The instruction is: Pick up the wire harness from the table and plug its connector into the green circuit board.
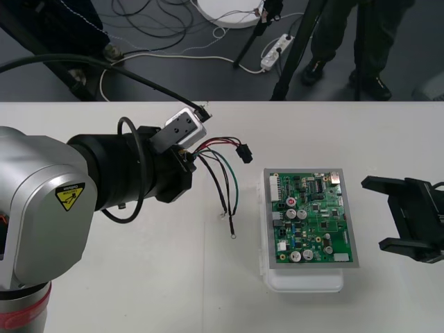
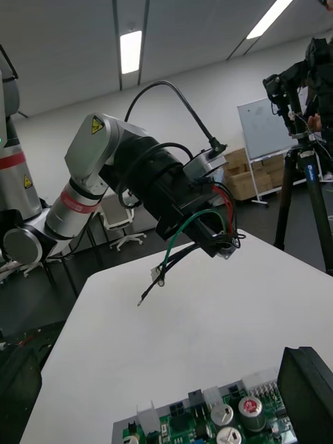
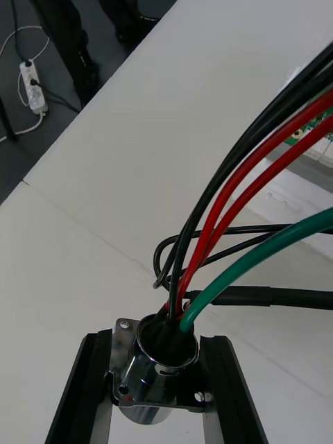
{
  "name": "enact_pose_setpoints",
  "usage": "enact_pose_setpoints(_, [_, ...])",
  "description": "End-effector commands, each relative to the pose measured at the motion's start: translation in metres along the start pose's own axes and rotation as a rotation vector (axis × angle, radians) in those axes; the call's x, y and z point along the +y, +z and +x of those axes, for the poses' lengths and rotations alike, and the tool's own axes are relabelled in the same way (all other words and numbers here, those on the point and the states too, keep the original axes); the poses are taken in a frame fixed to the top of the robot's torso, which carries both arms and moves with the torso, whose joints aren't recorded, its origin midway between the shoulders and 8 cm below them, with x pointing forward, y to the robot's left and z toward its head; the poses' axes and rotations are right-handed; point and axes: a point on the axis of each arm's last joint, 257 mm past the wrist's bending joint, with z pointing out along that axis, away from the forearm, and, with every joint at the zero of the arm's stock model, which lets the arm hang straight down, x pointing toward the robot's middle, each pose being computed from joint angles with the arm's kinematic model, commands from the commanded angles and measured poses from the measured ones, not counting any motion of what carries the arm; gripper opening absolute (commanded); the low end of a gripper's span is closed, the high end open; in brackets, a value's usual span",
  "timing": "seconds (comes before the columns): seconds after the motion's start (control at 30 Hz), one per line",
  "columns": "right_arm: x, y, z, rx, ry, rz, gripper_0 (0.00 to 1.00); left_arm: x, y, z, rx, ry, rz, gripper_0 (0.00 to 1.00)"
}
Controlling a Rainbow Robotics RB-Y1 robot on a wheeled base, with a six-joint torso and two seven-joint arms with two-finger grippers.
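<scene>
My left gripper (image 1: 189,157) is shut on the wire harness, above the table and left of the board. In the left wrist view its two black fingers (image 3: 89,388) clamp the round metal socket (image 3: 154,374), from which red, black and green wires (image 3: 236,201) fan out. The small black plug (image 1: 243,152) hangs off the wires toward the green circuit board (image 1: 312,216), apart from it. Loose black and green leads (image 1: 231,208) dangle beside the plug. The right wrist view shows the held harness (image 2: 198,232) in the air over the table, beyond the board (image 2: 208,420). My right gripper (image 1: 397,215) is moving, open, right of the board.
The board sits on a white base (image 1: 305,281) right of the table's middle. Bare tabletop (image 1: 173,277) lies in front of the left arm. Beyond the far edge, cables and a power strip (image 1: 276,50) lie on dark floor.
</scene>
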Motion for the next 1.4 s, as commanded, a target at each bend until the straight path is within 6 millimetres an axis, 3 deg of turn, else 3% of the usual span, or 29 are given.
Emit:
enact_pose_setpoints(0.03, [-0.008, 0.009, -0.02, 0.005, -0.005, 0.042, 1.0, -0.009, -0.006, -0.041, -0.09, -0.044, -0.012, 0.0])
enact_pose_setpoints(0.63, [-0.024, 0.057, -0.057, 0.027, 0.108, 0.334, 1.0, -0.009, -0.005, -0.044, -0.093, -0.152, -0.012, 0.0])
enact_pose_setpoints(1.07, [-0.034, 0.097, -0.058, 0.044, 0.157, 0.493, 1.0, -0.004, 0.002, -0.061, -0.122, -0.185, -0.003, 0.0])
enact_pose_setpoints(1.4, [-0.023, 0.13, -0.066, 0.071, 0.197, 0.59, 1.0, -0.001, 0.004, -0.063, -0.131, -0.189, -0.007, 0.0])
